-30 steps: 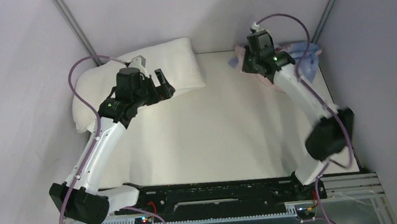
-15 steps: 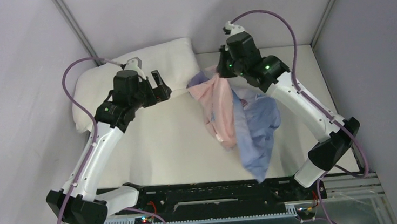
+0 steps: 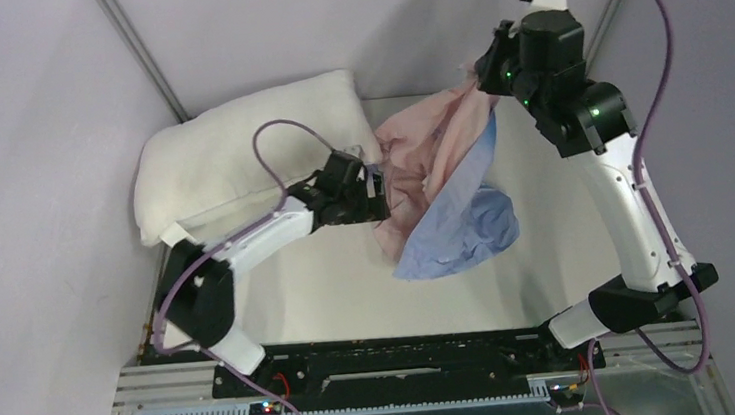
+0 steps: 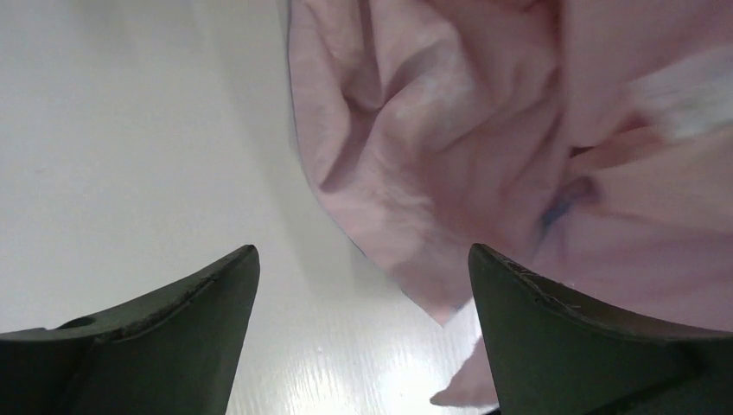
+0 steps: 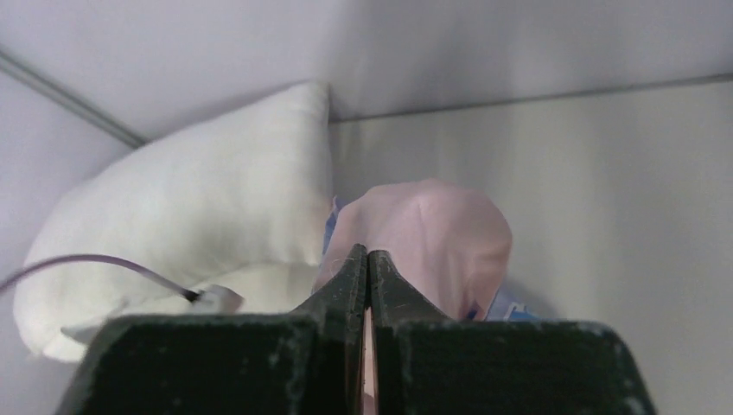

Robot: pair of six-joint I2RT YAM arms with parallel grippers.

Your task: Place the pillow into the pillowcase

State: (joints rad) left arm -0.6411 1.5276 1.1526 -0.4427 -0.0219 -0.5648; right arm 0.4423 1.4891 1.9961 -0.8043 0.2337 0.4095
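Note:
The white pillow (image 3: pixel 238 154) lies at the table's back left, also seen in the right wrist view (image 5: pixel 190 216). The pillowcase (image 3: pixel 441 176), pink above and blue below, hangs from my right gripper (image 3: pixel 480 69), raised at the back right; its lower end rests on the table. In the right wrist view my right gripper (image 5: pixel 369 259) is shut on the pink pillowcase (image 5: pixel 432 233). My left gripper (image 3: pixel 379 184) is open, low over the table, at the pillowcase's left edge. In the left wrist view the pink fabric (image 4: pixel 449 164) hangs just ahead of my left gripper (image 4: pixel 363 268), not between its fingers.
Grey walls close in the table (image 3: pixel 329 271) on the left, back and right. The black base rail (image 3: pixel 406 350) runs along the near edge. The left arm's purple cable (image 3: pixel 273 145) loops over the pillow's right part.
My right gripper lifted the pillowcase from the back right corner, swung it to the middle, then raised it back right. My left gripper dropped from over the pillow to the pillowcase's left edge.

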